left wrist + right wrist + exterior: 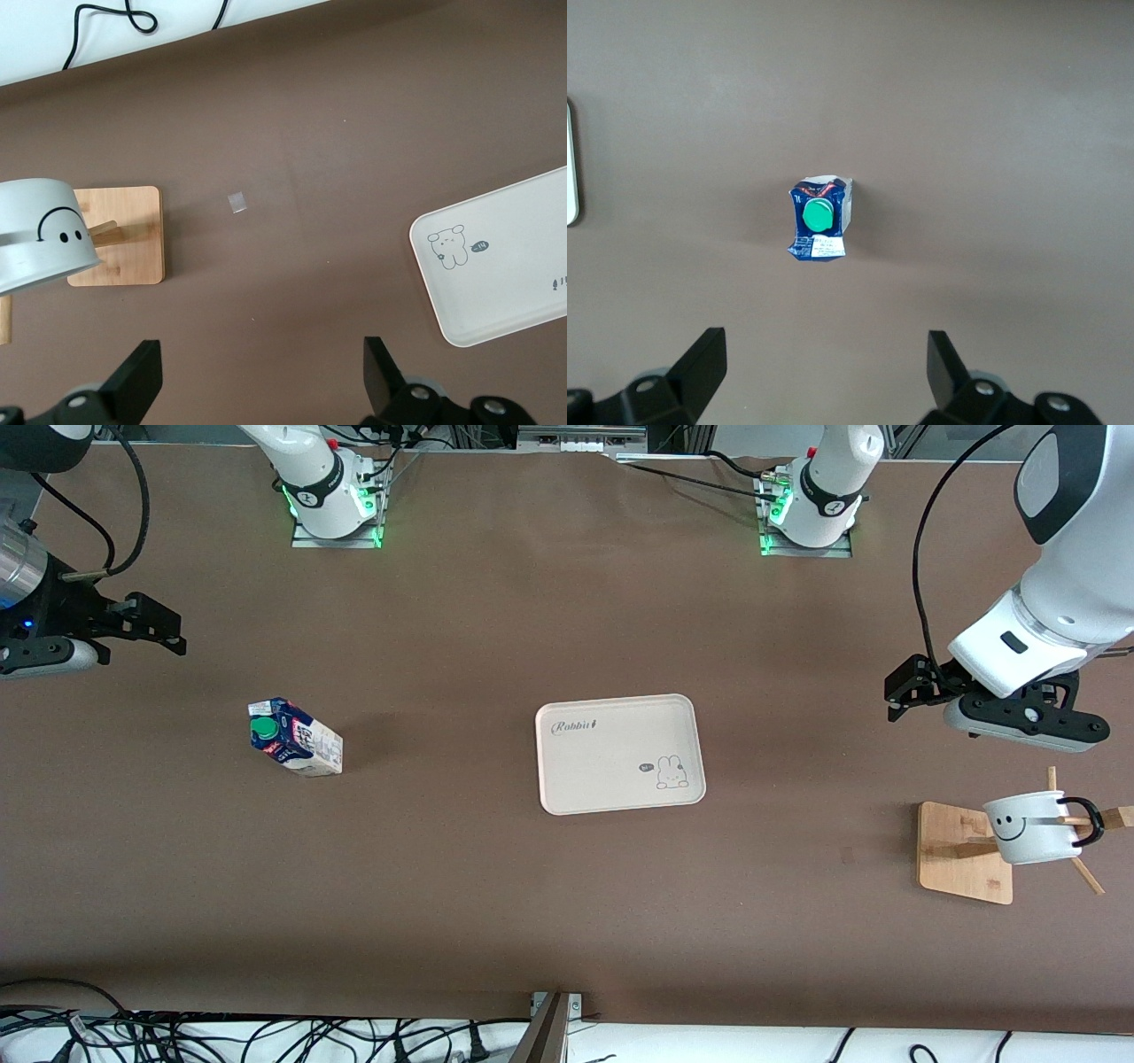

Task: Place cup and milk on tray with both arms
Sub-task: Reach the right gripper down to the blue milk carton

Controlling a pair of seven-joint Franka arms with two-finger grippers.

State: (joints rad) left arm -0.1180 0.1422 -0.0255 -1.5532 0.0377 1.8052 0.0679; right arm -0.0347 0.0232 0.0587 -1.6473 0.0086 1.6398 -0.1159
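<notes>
Both arms hang raised above the worktop (496, 602); left gripper (257, 376) and right gripper (824, 372) fingers spread, empty, tips in view.

The cream-white tray (620, 755), lettered "Rabbit" and marked with a small bunny drawing, lay flat and empty near the middle of the table. The dark-blue and white milk (295, 737) carton with its round green cap stood upright toward the right arm's end, well apart from the tray. The white cup (1032, 828) with a black smiley face hung by its black handle on a wooden rack's peg near the left arm's end edge.
</notes>
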